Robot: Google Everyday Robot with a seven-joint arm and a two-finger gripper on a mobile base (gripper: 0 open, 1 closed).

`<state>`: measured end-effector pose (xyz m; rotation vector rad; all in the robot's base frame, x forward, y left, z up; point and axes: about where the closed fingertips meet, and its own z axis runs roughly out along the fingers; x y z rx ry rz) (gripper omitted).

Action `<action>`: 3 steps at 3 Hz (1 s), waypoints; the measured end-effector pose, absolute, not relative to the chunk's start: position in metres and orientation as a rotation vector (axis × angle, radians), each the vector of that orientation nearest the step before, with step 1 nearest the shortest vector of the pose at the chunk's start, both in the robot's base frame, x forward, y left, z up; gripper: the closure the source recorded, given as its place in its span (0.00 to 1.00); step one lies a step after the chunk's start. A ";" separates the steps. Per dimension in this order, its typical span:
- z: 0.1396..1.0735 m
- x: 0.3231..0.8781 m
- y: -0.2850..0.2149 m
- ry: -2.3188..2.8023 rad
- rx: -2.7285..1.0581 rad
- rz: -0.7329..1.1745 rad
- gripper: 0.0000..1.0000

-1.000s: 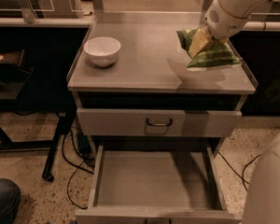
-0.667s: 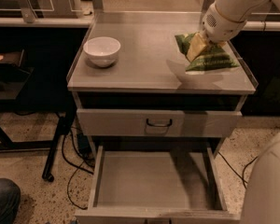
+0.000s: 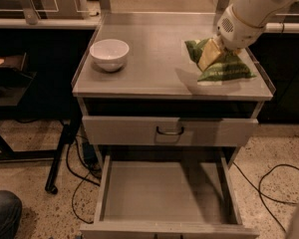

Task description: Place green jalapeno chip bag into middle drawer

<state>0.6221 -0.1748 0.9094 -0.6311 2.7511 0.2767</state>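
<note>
The green jalapeno chip bag (image 3: pixel 225 68) is at the right side of the cabinet top (image 3: pixel 154 44), tilted, with a shadow on the surface under its left end. My gripper (image 3: pixel 212 55) comes down from the upper right on a white arm and is shut on the bag's upper left part; a yellowish finger (image 3: pixel 208 59) shows against the green. The middle drawer (image 3: pixel 164 190) stands pulled out below, a shallow grey tray with nothing in it, lower and to the left of the bag.
A white bowl (image 3: pixel 109 54) sits on the left of the cabinet top. Between top and open drawer is a shut drawer front with a dark handle (image 3: pixel 170 131). Cables (image 3: pixel 274 183) lie on the floor right and left. A dark table leg (image 3: pixel 60 153) stands at left.
The gripper and the bag have shifted slightly to the left over the cabinet top. The bowl and the drawers have not moved.
</note>
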 end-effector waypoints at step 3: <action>0.885 0.554 -0.136 2.799 -0.696 0.423 1.00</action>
